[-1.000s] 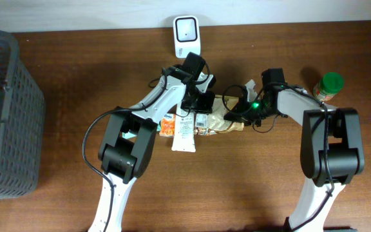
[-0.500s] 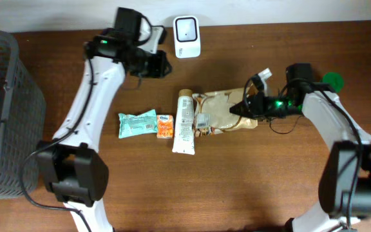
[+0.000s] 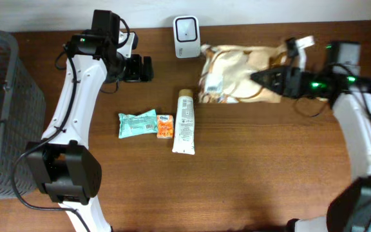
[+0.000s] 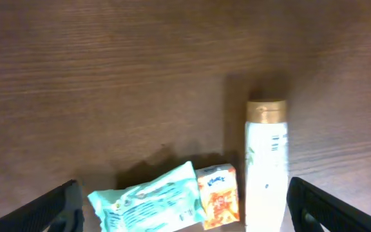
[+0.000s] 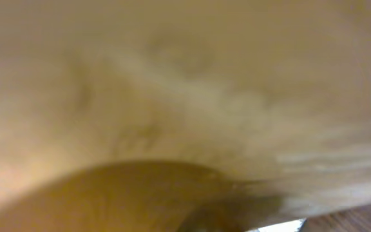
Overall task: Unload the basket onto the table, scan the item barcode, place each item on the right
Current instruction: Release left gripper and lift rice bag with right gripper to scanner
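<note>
The right claw [image 3: 263,76] is clenched on the right end of the pouch [image 3: 237,71], and its wrist camera shows only blurred tan film. The pouch is a crinkled beige bag with darker brown folds and a small white barcode label [image 3: 212,81] near its left end. It hangs close to the far edge of the desk [image 3: 269,167], just right of the white scanner [image 3: 187,29], lifted above the wood. The left claw [image 3: 144,67] is released, jaws spread wide and holding nothing, toward the far-left corner and left of the scanner.

Counted: one pouch, one scanner, one white tube [image 3: 185,122] with a gold cap, one teal packet [image 3: 137,124], one orange packet [image 3: 165,126] and one grey basket [image 3: 5,116] at the left edge.

Half a second ago the pouch lay mid-desk with its left end against the tube; now it is well apart from it. The left claw was nearly closed then and has since opened fully
</note>
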Action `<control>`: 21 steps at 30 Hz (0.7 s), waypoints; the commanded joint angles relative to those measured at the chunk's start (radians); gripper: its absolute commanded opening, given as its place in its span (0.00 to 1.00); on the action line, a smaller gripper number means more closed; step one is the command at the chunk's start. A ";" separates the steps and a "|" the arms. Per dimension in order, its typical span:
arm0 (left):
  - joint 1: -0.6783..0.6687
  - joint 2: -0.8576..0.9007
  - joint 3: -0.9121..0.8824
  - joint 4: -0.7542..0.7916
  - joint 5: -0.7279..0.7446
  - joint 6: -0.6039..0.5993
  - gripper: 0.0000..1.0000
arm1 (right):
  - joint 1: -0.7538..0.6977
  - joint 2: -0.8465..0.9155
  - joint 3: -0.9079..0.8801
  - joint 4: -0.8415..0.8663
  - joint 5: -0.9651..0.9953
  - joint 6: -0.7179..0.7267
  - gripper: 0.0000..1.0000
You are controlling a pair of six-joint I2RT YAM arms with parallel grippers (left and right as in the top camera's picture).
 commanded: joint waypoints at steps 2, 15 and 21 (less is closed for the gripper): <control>0.000 0.000 0.002 -0.002 -0.035 0.005 0.99 | -0.073 -0.113 0.037 0.005 -0.096 0.066 0.04; 0.005 -0.001 0.003 -0.012 -0.122 0.006 0.99 | 0.142 -0.140 0.238 -0.002 0.365 0.155 0.04; 0.209 -0.018 0.003 -0.031 -0.056 0.006 0.99 | 0.127 -0.113 0.330 0.182 -0.096 0.167 0.04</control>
